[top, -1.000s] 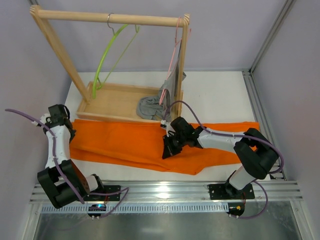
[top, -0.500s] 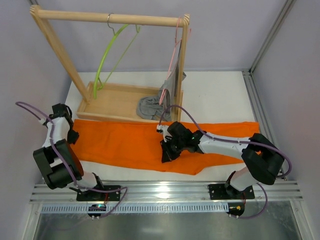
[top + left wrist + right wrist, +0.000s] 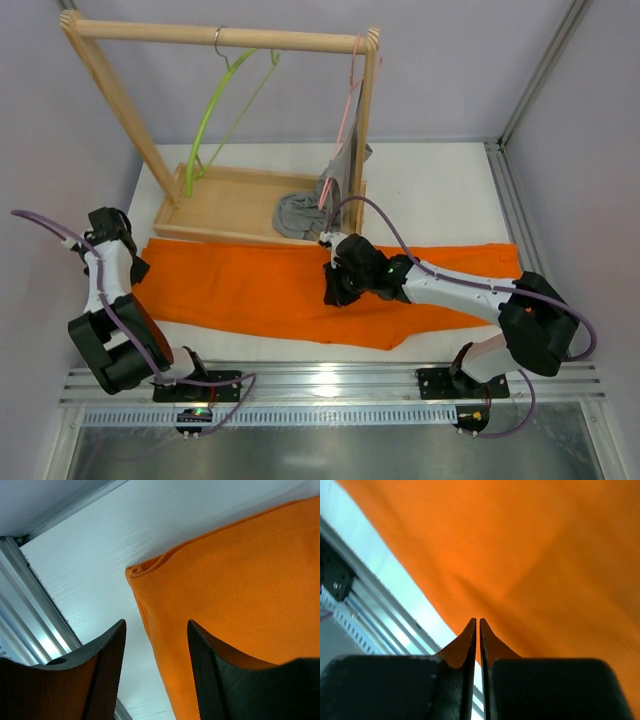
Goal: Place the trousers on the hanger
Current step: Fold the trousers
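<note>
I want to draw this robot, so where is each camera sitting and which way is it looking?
Top external: high behind the arms, looking down on the table, orange trousers, wooden rack and lime-green hanger; left arm and right arm show whole.
Left wrist: on the left arm, looking down past the open left gripper at a trousers corner and white table.
Right wrist: on the right arm, looking past the shut right gripper at orange cloth and a metal rail.
Shared: all three see the trousers.
</note>
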Controlling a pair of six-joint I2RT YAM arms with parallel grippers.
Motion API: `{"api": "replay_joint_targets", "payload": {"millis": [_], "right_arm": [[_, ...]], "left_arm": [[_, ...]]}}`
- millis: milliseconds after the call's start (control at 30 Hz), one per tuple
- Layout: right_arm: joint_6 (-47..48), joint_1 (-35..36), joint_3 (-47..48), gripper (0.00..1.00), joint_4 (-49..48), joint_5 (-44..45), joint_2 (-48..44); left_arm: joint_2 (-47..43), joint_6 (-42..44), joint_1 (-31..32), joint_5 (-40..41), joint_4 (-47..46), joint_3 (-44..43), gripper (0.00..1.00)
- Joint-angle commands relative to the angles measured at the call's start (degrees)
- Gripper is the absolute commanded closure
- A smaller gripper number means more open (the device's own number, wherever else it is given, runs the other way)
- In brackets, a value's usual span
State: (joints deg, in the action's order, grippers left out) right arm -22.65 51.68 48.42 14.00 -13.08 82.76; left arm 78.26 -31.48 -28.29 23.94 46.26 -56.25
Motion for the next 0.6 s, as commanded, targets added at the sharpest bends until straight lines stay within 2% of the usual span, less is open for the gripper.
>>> {"api": "replay_joint_targets", "payload": {"millis": [0, 33, 100, 233, 400, 567], "right_arm": [[-4.49, -1.23, 3.17, 0.91, 0.68, 10.69, -1.81], [-5.37, -1.49, 3.52, 0.88, 0.59, 15.84, -1.81], [-9.41, -3.94, 4.13, 0.77, 1.55, 20.1, -1.2], [-10.66, -9.57, 1.77, 0.64, -3.96, 16.43, -2.16], [-8.64, -11.77, 0.89, 0.62, -4.24, 16.42, -2.17], [-8.72, -13.53, -3.94, 0.62, -7.67, 15.72, -2.69]], "left_arm": [[-2.32, -0.95, -2.11, -4.24, -1.52, 1.22, 0.47], [-2.76, -0.77, -2.46, -6.0, -2.39, 2.19, 0.46], [-3.03, -0.25, -2.64, -11.8, -5.3, 2.46, 0.45], [-2.41, -0.59, -2.47, -17.27, -9.34, 2.28, 0.43], [2.94, -1.56, -2.47, -18.14, -12.24, 1.49, 0.43], [10.15, -3.67, -1.86, -22.98, -17.16, 1.58, 0.47]]}}
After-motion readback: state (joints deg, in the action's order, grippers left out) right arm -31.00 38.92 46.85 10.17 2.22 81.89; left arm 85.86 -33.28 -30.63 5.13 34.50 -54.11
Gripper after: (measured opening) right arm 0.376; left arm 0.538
